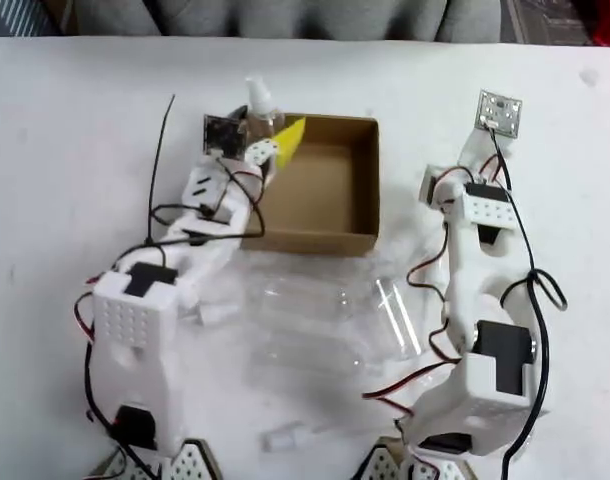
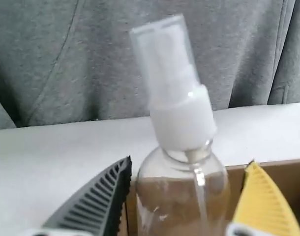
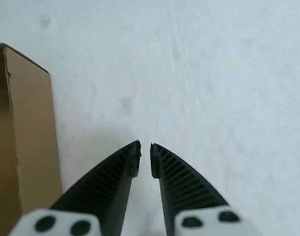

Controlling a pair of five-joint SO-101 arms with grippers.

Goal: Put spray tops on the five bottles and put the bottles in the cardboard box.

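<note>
Spray-topped bottle (image 2: 179, 196) between left jaws, at cardboard box (image 1: 315, 241) corner

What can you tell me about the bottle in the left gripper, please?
The bottle is clear plastic, round-shouldered, apparently empty. A white spray top with a clear cap sits on its neck, a thin tube running down inside. It stands upright between the left gripper's black and yellow fingers, by the cardboard box's far left corner.
</note>
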